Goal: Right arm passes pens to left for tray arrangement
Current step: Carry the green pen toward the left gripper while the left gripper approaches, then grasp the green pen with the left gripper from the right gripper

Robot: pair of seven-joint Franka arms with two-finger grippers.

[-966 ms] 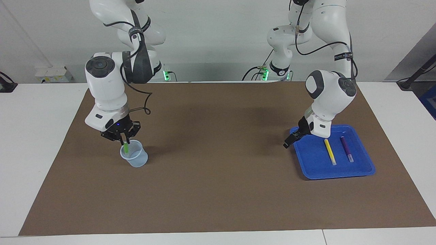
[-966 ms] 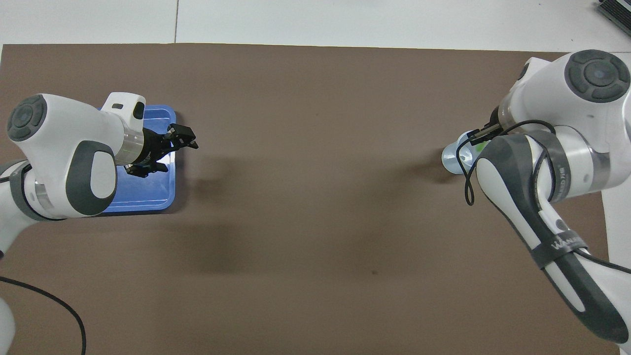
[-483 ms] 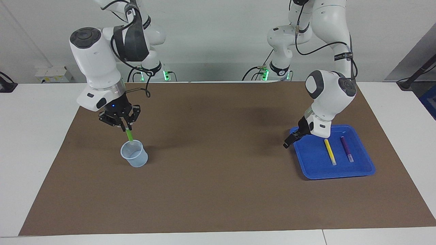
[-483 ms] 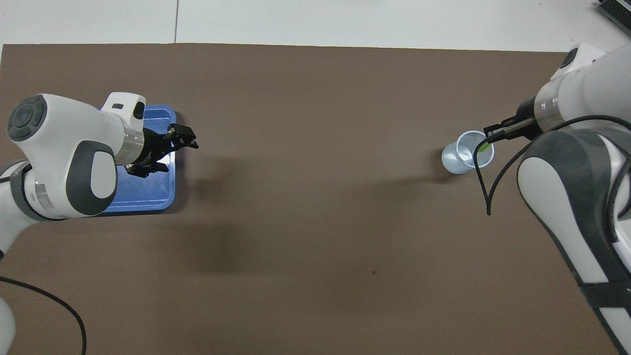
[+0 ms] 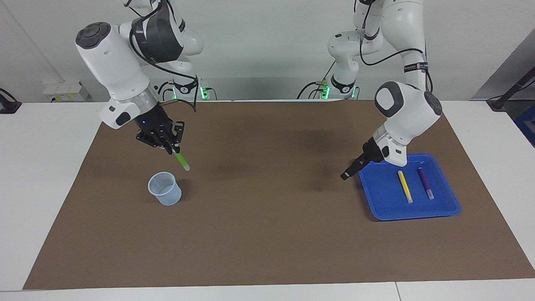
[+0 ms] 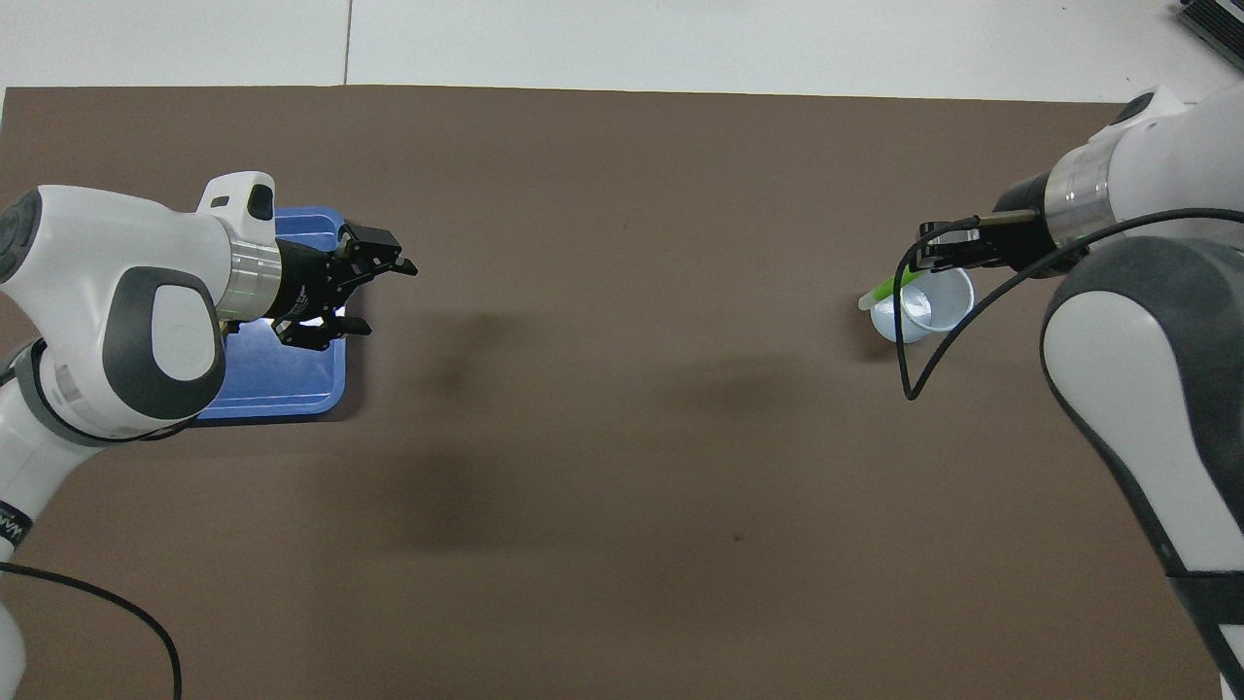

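Note:
My right gripper [image 5: 170, 147] [image 6: 938, 255] is shut on the top of the green pen [image 5: 180, 159] [image 6: 889, 289]. The pen hangs tilted in the air, clear of the translucent cup [image 5: 165, 189] [image 6: 923, 309] and just above its rim. The blue tray [image 5: 384, 196] [image 6: 292, 374] lies at the left arm's end of the table. In it the yellow pen [image 5: 404, 186] and the purple pen [image 5: 425, 183] lie side by side; the left arm hides them in the overhead view. My left gripper [image 5: 349, 172] [image 6: 384, 297] is open and holds nothing, raised over the tray's edge toward the middle of the table.
A brown mat [image 5: 267, 234] covers most of the white table. The right arm's black cable [image 6: 909, 360] dangles in a loop over the cup.
The right gripper has lifted the green pen out of the cup and swung it toward the table's middle, now tilted. The left gripper has edged off the tray toward the middle.

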